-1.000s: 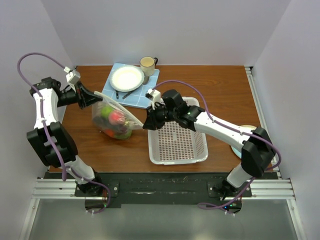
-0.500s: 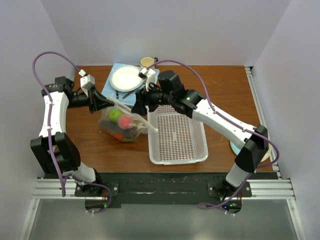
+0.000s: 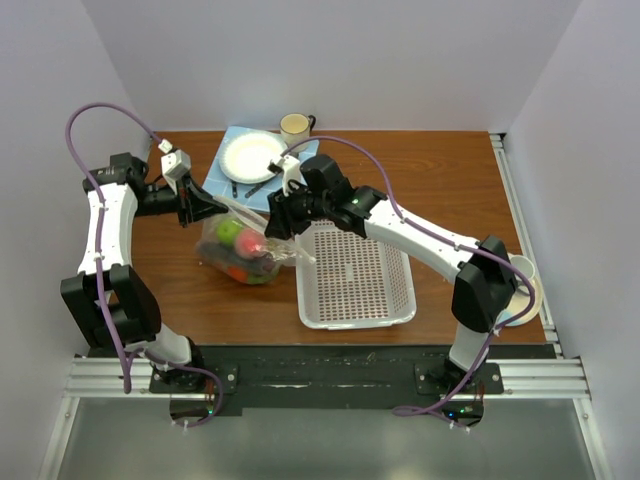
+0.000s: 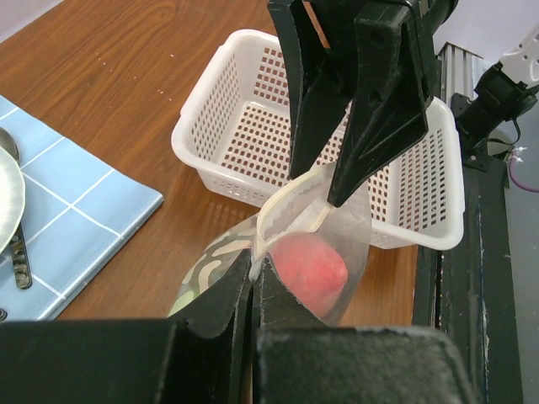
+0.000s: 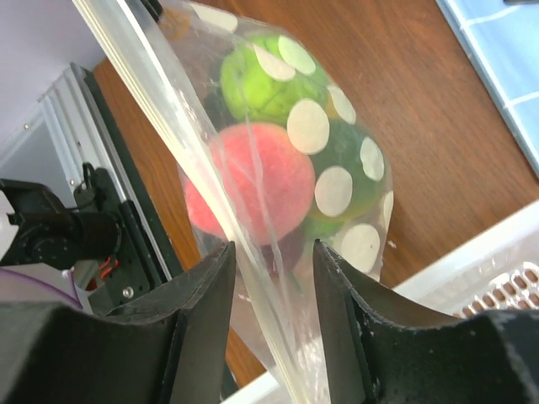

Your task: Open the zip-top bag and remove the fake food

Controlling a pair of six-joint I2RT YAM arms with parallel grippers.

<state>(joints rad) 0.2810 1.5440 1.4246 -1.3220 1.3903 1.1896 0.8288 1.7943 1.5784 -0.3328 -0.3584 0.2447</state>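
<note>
Pinching zip-top bag rim: left end effector | right end effector: spread astride it | rim runs left-right

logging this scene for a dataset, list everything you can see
bag: 1, clear with white dots, left of basket
food: several, red, green, dark, inside bag
basket: 1, white, mid table
mat: 1, blue tiled, far side
plate: 1, white, on mat
utensil: at least 1, dark, on mat by plate
mug: 1, cream, on mat's far edge
cup: 1, white, right table edge
table: 1, brown wood
left gripper: shut on bag's edge
right gripper: open, fingers either side of bag's lip
</note>
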